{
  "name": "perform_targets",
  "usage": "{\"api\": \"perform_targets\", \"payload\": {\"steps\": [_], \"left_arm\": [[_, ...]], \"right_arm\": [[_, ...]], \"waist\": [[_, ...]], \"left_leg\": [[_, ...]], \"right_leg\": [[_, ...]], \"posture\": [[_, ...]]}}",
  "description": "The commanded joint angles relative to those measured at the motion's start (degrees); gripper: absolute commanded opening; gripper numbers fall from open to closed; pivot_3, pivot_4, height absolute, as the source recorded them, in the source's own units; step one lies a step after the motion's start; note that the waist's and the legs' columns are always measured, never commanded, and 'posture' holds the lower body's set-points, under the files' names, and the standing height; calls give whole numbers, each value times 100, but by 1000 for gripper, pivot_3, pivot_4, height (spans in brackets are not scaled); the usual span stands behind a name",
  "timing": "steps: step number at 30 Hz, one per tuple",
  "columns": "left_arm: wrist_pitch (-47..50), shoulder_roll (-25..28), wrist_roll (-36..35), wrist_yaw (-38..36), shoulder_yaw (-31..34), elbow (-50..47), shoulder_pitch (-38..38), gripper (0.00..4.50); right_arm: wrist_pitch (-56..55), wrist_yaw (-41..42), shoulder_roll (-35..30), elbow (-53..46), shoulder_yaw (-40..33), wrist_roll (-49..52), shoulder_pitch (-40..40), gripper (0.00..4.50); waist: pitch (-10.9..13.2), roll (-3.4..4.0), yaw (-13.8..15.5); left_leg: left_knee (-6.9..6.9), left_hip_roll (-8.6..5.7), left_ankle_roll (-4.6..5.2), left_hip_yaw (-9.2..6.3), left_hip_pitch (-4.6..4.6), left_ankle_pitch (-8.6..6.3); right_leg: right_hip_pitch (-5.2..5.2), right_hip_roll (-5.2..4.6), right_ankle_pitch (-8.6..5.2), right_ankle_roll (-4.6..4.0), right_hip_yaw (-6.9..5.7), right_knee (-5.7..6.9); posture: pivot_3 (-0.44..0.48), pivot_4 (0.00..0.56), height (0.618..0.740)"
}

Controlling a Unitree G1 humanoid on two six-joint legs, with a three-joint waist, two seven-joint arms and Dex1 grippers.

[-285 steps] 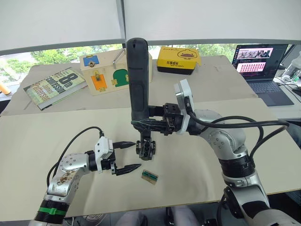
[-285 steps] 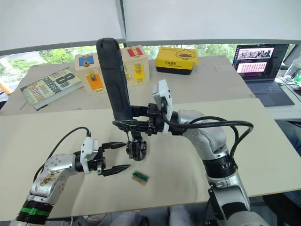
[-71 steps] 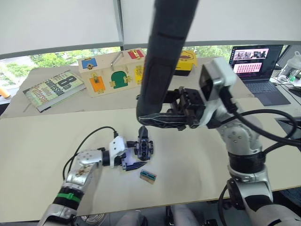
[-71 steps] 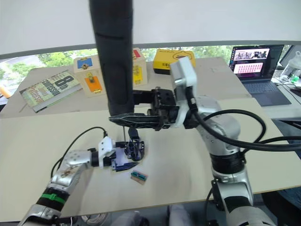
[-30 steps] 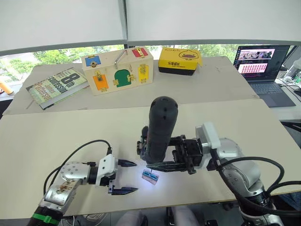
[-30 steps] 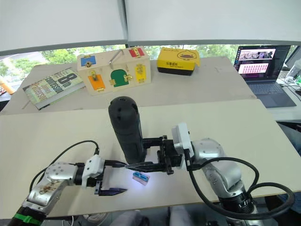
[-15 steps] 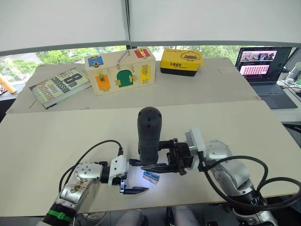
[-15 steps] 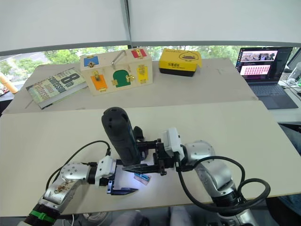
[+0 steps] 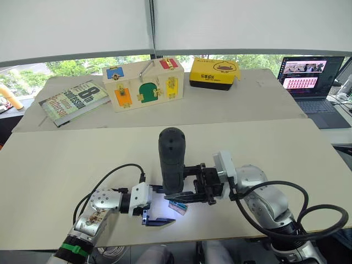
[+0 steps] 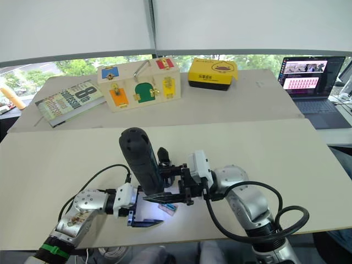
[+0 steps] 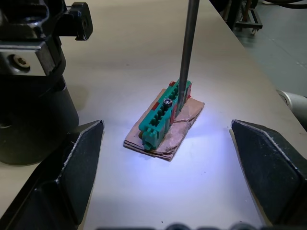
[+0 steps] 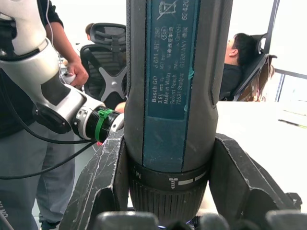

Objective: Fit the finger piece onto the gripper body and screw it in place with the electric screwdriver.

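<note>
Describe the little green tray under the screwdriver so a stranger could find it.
On the near edge of the beige table, between the two pincers, sits a small green screw tray on a cardboard scrap. The electric screwdriver lights it, with its bit touching down on it.

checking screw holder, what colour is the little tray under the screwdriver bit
Green with red touches, on brown card: tray, best in the left wrist view.

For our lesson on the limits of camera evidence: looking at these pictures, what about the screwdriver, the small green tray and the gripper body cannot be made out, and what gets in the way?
- Gripper body: head views, mostly hidden behind the electric screwdriver.
- How close the bit is to the screw in the green tray: left wrist view, its tip shows beside the screw, but depth is hard to judge.
- Screwdriver's top: right wrist view, cut off by the edge.
- Finger piece fitted or not: cannot tell.
</note>
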Motion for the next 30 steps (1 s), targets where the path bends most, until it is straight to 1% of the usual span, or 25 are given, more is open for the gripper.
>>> {"api": "perform_targets", "payload": {"steps": [1,30], "left_arm": [[124,-105,213,14,-344,285,105,4487],[169,-121,238,22,-335,395,64,4487]], "right_arm": [[-235,58,25,-176,-92,68,-137,1902],[-135,9,-135,-214,-260,171,-177,1902]], "waist": [[0,0,9],[0,0,62]], "left_leg": [[0,0,0,0,0,0],[-1,1,0,0,0,0]], "right_leg": [[0,0,0,0,0,0],[-1,1,0,1,6,-1]], "posture": [[0,150,740],[0,150,740]]}}
